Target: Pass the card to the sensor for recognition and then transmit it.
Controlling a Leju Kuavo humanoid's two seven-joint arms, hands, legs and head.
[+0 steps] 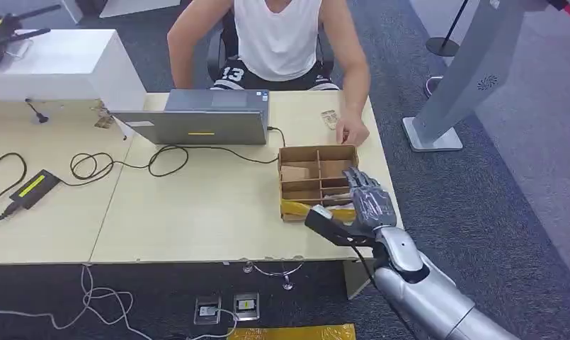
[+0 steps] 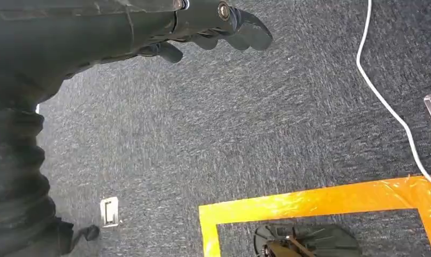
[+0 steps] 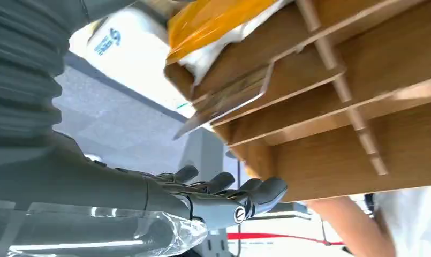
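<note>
The counter [image 1: 197, 212] is pale beige, the divided box [image 1: 317, 152] is brown cardboard with yellow tape [image 1: 299, 207], the laptop [image 1: 197, 126] is grey, and the carpet [image 1: 494, 205] is dark grey.

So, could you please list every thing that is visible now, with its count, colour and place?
Table: one, pale wood, across the middle.
Laptop: one, grey, at the table's far edge, in front of the person.
Cardboard box: one, brown, with dividers, at the table's right end.
Card: one, pale, standing in a slot of the box.
Black cable: one, looping from the laptop across the table.
Black device: one, yellow label, at the table's left.
White cabinet: one, far left.
Yellow tape: on the grey carpet.
Person: one, white top, seated behind the table, hand beside the box.
Right hand: silver-grey, fingers spread over the box.
Left hand: dark, hanging over the carpet.
</note>
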